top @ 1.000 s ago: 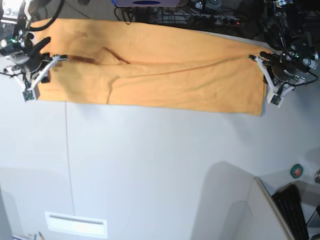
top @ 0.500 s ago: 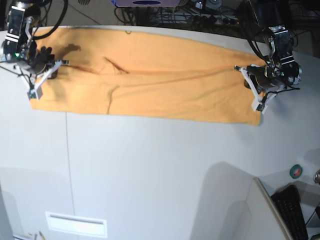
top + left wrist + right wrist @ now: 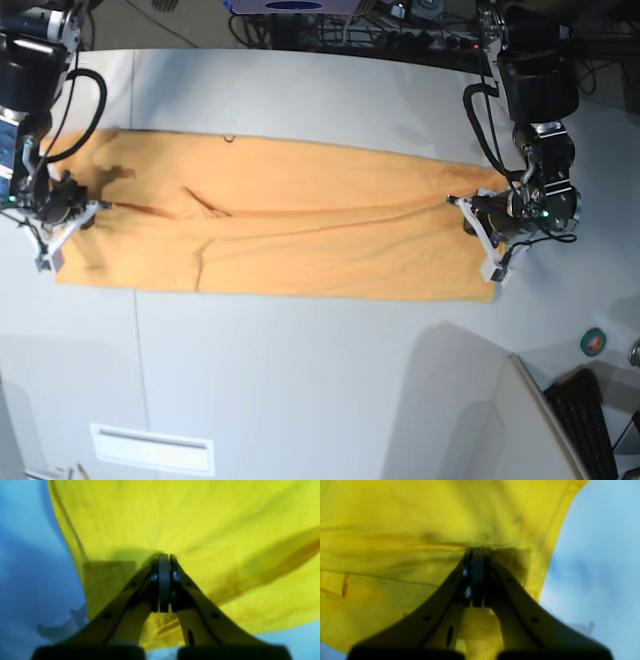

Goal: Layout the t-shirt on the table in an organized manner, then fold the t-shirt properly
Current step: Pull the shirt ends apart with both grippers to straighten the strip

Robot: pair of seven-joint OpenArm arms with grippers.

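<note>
**Shirt stretched between two pinched ends**

The left fingers (image 3: 164, 562) are clamped on the t-shirt (image 3: 290, 230) at its 3 o'clock end, the right fingers (image 3: 477, 555) on its 9 o'clock end. The cloth, plain orange-yellow, spans the white worktop (image 3: 320, 370) as a long band with creases running along it. The wrist views show hems and folds close up; only the base view shows the whole band and both arms.

Count of things on and around the table (image 3: 300, 390)

One orange-yellow t-shirt (image 3: 300, 235); two robot arms, each with one gripper: left gripper (image 3: 478, 235), right gripper (image 3: 62, 222). One green tape roll (image 3: 593, 342), one black keyboard (image 3: 590, 425), one white label strip (image 3: 152, 449).
</note>
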